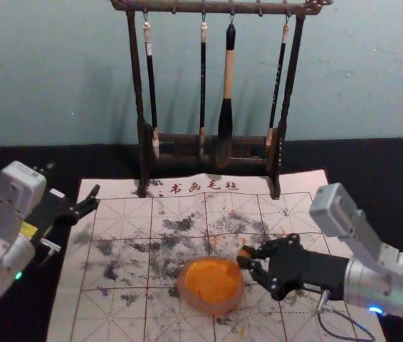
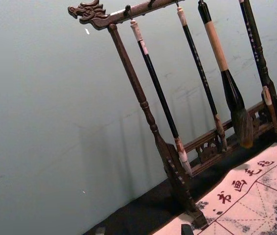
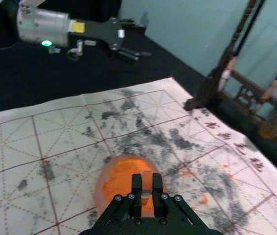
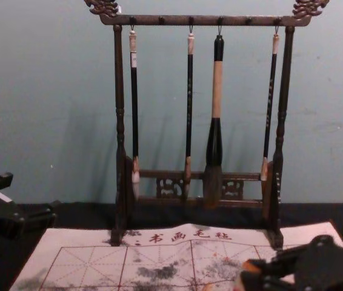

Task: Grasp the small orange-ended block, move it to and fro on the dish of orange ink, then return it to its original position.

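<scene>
The right end effector [image 1: 246, 258] is reaching in over the felt mat [image 1: 116, 320], clamped on the small orange-ended block [image 3: 147, 181], which sits between its fingertips. Just beside that end effector, on the robot's left and a little nearer the robot, is the dish of orange ink [image 1: 212, 285]; whether the block touches the ink I cannot tell. The left end effector [image 1: 75, 179] is parked well apart from the right one, near the mat's left edge, its fingers apart. Farther from the robot than the right end effector, the dark wooden rack [image 1: 187, 7] stands upright on the bench [image 1: 394, 153], with four brushes [image 1: 228, 78] hanging from its top bar
</scene>
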Robot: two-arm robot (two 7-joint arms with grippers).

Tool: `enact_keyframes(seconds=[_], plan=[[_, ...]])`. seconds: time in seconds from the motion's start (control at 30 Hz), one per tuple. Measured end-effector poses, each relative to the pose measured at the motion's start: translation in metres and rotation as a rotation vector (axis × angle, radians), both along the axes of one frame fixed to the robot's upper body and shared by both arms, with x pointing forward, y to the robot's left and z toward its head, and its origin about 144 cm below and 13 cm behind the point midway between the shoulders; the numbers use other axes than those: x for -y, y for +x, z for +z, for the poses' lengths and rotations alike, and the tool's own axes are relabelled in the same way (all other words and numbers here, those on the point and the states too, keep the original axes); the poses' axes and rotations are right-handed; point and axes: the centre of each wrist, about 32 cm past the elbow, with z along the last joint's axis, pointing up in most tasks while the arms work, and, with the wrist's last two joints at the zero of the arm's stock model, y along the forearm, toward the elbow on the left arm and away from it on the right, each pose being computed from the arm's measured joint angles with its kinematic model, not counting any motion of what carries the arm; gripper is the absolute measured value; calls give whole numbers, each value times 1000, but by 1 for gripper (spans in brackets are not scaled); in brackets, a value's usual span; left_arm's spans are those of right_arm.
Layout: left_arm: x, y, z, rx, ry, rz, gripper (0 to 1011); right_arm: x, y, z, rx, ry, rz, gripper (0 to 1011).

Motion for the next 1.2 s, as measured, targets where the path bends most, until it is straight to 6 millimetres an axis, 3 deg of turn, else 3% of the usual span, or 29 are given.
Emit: enact_keyframes(seconds=[1.2], plan=[[0, 0, 0, 0, 0, 0, 1001, -31, 4, -2, -14, -97, 102, 92]])
